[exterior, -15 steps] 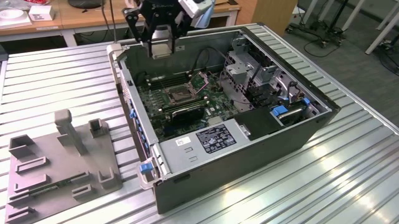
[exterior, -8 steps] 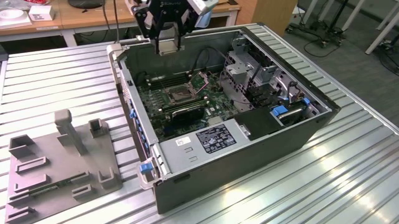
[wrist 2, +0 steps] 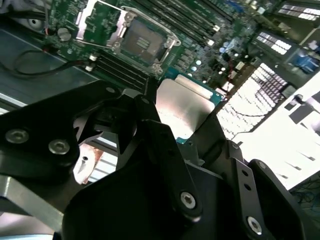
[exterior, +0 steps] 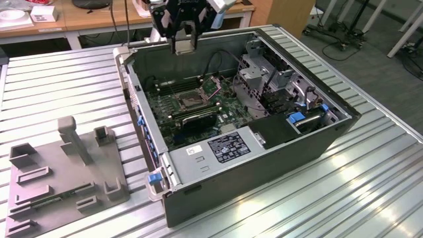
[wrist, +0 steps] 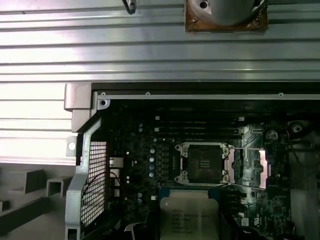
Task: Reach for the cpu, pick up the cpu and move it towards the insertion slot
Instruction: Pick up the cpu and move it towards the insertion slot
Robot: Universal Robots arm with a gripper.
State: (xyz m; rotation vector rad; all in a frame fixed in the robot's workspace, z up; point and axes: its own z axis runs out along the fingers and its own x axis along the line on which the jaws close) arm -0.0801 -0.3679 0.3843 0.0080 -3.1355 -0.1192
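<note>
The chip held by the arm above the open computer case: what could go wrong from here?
1. The chip sits between the jaws by its edges. It could slip and fall onto the green board.
2. The socket is open, its bracket folded aside. A tilted chip could hit the frame or bracket.
3. Cables hang inside the case, and the gripper could snag them.

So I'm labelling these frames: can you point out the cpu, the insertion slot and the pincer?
cpu [wrist 2: 186, 111], second wrist view, on its silver face.
insertion slot [wrist: 202, 163], first wrist view, on the dark socket centre.
pincer [exterior: 184, 45], exterior view, between its fingertips.
</note>
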